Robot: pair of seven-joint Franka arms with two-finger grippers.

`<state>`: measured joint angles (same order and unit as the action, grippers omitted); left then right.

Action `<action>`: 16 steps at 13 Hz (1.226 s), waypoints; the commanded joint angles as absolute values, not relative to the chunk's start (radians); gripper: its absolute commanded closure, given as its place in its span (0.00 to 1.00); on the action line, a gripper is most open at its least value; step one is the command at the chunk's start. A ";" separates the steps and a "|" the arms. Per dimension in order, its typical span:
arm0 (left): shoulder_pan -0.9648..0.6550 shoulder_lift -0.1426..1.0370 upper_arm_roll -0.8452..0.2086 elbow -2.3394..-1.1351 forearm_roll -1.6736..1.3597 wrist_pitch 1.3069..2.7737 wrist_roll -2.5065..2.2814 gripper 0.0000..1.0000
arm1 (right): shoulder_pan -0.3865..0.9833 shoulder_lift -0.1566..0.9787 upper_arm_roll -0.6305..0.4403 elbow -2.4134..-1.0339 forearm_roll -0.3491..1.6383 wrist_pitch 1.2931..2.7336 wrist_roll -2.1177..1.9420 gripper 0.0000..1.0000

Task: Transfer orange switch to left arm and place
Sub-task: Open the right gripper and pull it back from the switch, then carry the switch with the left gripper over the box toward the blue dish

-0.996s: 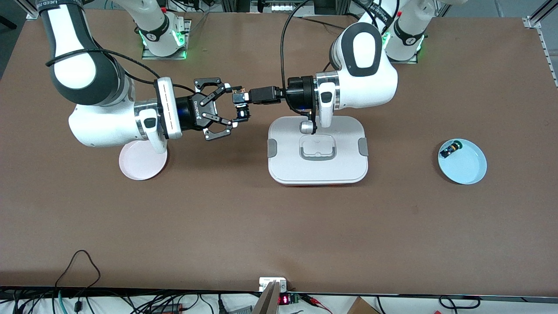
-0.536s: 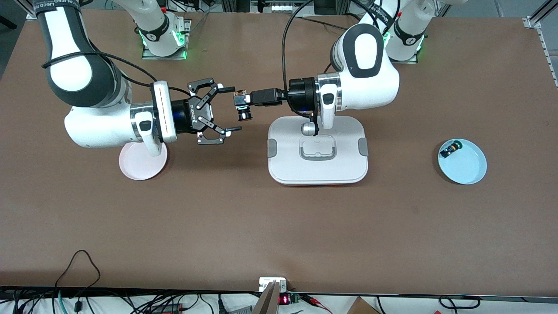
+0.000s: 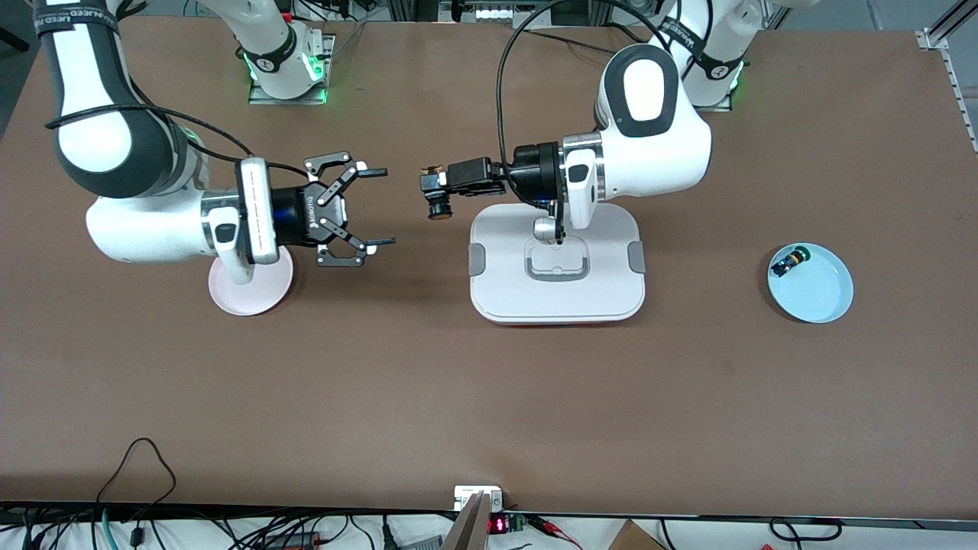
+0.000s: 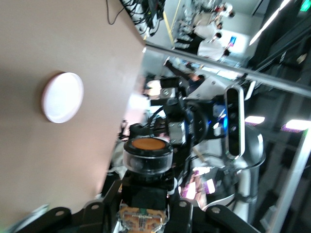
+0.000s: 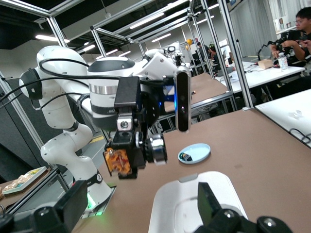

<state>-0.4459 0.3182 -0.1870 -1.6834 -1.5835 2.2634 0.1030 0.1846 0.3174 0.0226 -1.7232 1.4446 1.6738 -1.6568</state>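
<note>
Front view shows the brown surface (image 3: pixel 489 397) with the white box (image 3: pixel 603 294) as the landmark near its middle. Two white arms reach in from their bases: the right arm (image 3: pixel 145 221) comes in toward its own end of the surface, and the left arm (image 3: pixel 649 145) bends over the edge of the box that lies farther from the front camera.

A pink plate (image 3: pixel 248 286) lies well apart from the box toward the right arm's end, partly under that arm's wrist. A pale blue plate (image 3: pixel 811 283) lies well apart from the box toward the left arm's end, and a tiny dark switch (image 3: pixel 787 263) rests inside it near the rim.

Right end effector (image 3: pixel 368 208) hangs over the bare surface between the pink plate and the box, its fingers spread wide with nothing between them. Left end effector (image 3: pixel 429 185) is in the air just off the box's edge on the side toward the right arm, clamped tight on the orange switch (image 3: pixel 437 206). There is a clear gap between the two end effectors.

Left wrist view shows the orange switch (image 4: pixel 147 162) gripped by its black body, its round orange cap pointing away from the wrist. Right wrist view shows the same switch (image 5: pixel 141 153) held aloft above the box (image 5: pixel 194 204).
</note>
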 commanded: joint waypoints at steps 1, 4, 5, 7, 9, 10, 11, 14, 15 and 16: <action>-0.404 0.330 -0.189 -1.658 -1.412 2.173 0.104 0.79 | 0.128 0.270 0.028 -1.755 1.364 1.657 -1.605 0.00; -0.347 0.331 -0.189 -1.657 -1.109 2.042 0.106 0.79 | 0.095 0.261 0.028 -1.756 1.241 1.640 -1.531 0.00; -0.345 0.333 -0.187 -1.657 -1.026 2.019 0.106 0.79 | 0.088 0.262 0.028 -1.759 1.189 1.640 -1.504 0.00; -0.344 0.339 -0.187 -1.657 -0.836 1.987 0.106 0.80 | 0.083 0.259 0.026 -1.787 1.076 1.638 -1.404 0.00; -0.327 0.344 -0.187 -1.655 -0.609 1.954 0.109 0.80 | 0.068 0.253 0.026 -1.786 0.961 1.625 -1.240 0.00; -0.315 0.345 -0.187 -1.654 -0.513 1.936 0.110 0.80 | 0.066 0.247 0.026 -1.776 0.916 1.618 -1.141 0.00; -0.313 0.345 -0.187 -1.655 -0.420 1.922 0.110 0.80 | 0.067 0.238 0.026 -1.769 0.870 1.620 -1.027 0.00; -0.319 0.345 -0.189 -1.655 -0.147 1.876 0.113 0.80 | 0.074 0.232 0.026 -1.761 0.752 1.620 -0.730 0.00; -0.322 0.347 -0.189 -1.655 -0.073 1.864 0.115 0.80 | 0.075 0.232 0.026 -1.758 0.683 1.626 -0.650 0.00; -0.318 0.357 -0.189 -1.657 -0.030 1.847 0.138 0.80 | 0.075 0.232 0.026 -1.740 0.639 1.621 -0.552 0.00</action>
<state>-0.3177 0.3385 -0.1860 -1.6796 -0.1185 1.8863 0.1058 0.0763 0.2384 0.0217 -1.7611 0.7134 1.6333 -0.7007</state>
